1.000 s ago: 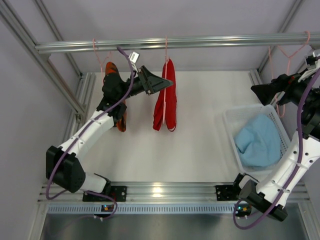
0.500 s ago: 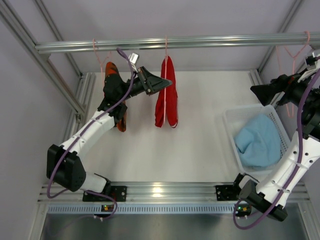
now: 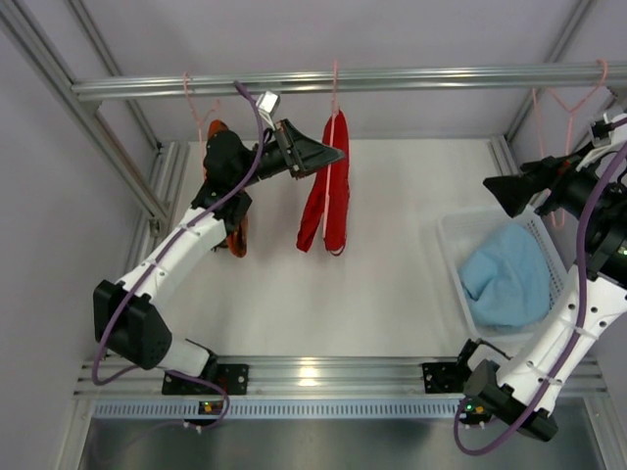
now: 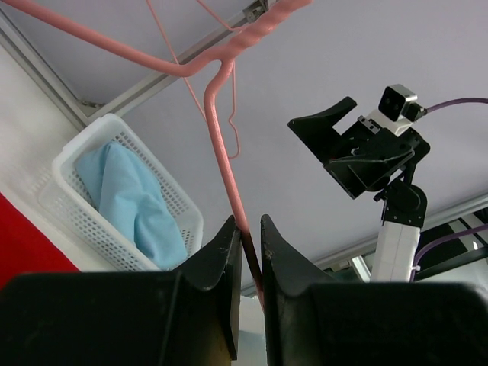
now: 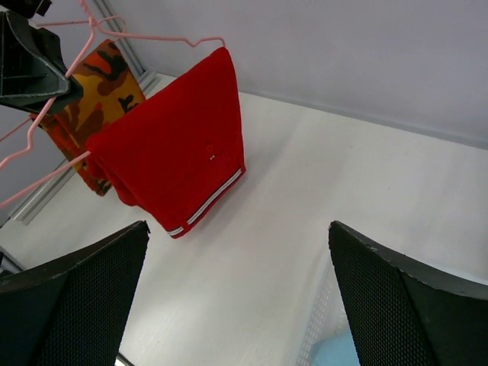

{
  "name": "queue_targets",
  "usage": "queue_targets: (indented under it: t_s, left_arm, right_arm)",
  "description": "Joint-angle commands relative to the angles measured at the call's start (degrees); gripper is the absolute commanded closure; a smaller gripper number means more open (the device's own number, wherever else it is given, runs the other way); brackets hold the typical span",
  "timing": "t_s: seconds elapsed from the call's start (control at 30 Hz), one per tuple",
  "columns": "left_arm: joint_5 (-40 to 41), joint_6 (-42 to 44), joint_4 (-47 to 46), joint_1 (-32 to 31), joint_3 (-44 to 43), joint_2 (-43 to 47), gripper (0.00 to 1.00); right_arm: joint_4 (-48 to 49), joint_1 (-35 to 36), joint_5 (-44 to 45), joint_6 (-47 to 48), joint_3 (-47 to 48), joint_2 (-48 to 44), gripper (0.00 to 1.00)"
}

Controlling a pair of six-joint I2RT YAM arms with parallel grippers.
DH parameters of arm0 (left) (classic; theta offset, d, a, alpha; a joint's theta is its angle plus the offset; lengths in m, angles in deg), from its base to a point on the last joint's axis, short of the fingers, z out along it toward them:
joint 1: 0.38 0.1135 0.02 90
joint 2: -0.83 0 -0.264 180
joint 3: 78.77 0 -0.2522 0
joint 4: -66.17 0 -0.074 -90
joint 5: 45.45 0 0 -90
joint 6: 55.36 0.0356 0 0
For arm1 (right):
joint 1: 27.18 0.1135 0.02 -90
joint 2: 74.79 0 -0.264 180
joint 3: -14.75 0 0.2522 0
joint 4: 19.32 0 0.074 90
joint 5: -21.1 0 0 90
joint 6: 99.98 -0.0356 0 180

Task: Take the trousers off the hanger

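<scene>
The red trousers (image 3: 327, 191) hang folded over a pink hanger (image 3: 333, 103) on the metal rail. My left gripper (image 3: 336, 154) is shut on that hanger's wire just above the cloth. The left wrist view shows the pink wire (image 4: 225, 130) pinched between my left gripper's (image 4: 250, 229) jaws. The orange-yellow patterned trousers (image 3: 233, 233) hang on a second hanger, mostly behind my left arm. The light blue trousers (image 3: 506, 274) lie in the white basket (image 3: 449, 235). My right gripper (image 3: 490, 188) is open and empty, held high at the right. The right wrist view shows the red trousers (image 5: 171, 137) and the patterned trousers (image 5: 95, 99) beyond my right gripper (image 5: 238, 226).
The metal rail (image 3: 411, 80) runs across the back. An empty pink hanger (image 3: 565, 103) hangs at its right end, close to my right arm. Frame posts stand at the left. The basket and blue trousers also show in the left wrist view (image 4: 130, 198).
My left gripper has moved slightly up and right with the hanger, and the red trousers have swung with it. My right gripper has shifted a little down and left.
</scene>
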Motion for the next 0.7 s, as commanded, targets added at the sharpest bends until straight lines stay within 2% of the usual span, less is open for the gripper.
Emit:
queue_targets:
  t_s: [0.0,0.27,0.47,0.67]
  left_arm:
    - [0.2,2.9,-14.9,0.1,-8.8,1.8,1.0]
    - [1.6,4.4,-11.0,-1.3,-6.5,5.5,1.0]
    - [3.5,5.8,-7.6,-1.6,0.7,10.5,1.0]
    - [3.3,6.5,-8.3,-1.7,5.3,14.6,1.0]
  right_arm:
    - [2.2,-0.6,-2.7,0.8,0.0,-0.6,0.0]
    - [0.4,0.4,-4.8,7.9,-4.2,-3.7,0.0]
    - [0.6,0.5,-4.8,7.9,-3.6,-3.8,0.0]
    - [0.7,0.6,-5.7,7.9,-4.4,-3.7,0.0]
